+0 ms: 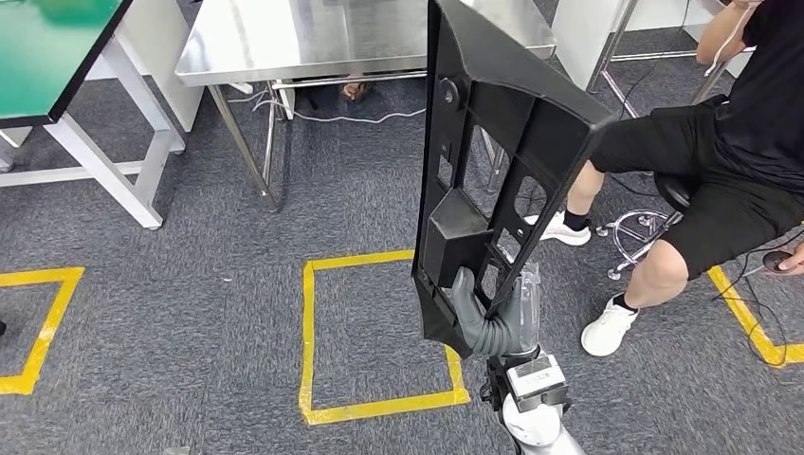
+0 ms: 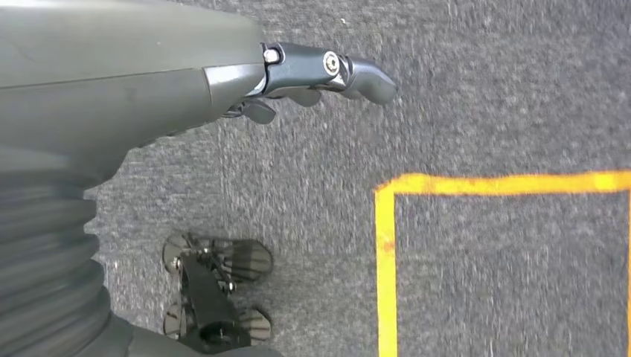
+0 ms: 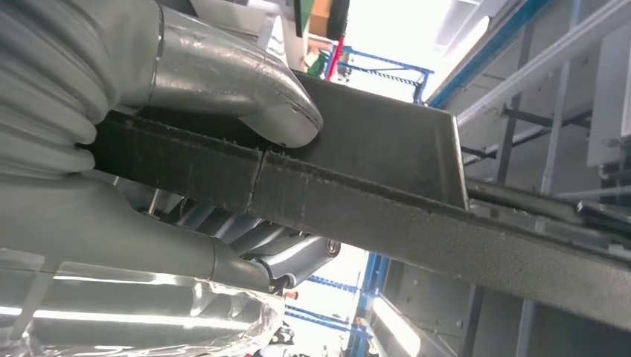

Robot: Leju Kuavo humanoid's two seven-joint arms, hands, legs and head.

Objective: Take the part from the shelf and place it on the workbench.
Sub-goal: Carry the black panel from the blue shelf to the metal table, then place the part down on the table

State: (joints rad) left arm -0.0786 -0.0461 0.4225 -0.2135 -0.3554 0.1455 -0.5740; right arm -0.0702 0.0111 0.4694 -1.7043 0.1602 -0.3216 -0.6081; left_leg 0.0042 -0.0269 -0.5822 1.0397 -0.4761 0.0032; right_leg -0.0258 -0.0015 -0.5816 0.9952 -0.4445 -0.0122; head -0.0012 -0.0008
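A long black plastic part point(image 1: 493, 161) with cut-out openings stands upright in front of me. My right hand point(image 1: 493, 318) grips its lower end. In the right wrist view the thumb point(image 3: 253, 89) presses on one face of the part's edge point(image 3: 357, 201) and the fingers point(image 3: 283, 260) wrap the other face. My left hand point(image 2: 223, 82) hangs over the grey carpet, holding nothing, its fingers point(image 2: 335, 74) stretched out. A steel workbench point(image 1: 303, 38) stands ahead, beyond the part.
A person point(image 1: 721, 161) sits on a stool point(image 1: 654, 227) at the right, feet near my right arm. Yellow tape squares point(image 1: 379, 332) mark the carpet. A green-topped white table point(image 1: 57, 57) is at the far left. Cables point(image 1: 360, 116) lie under the workbench.
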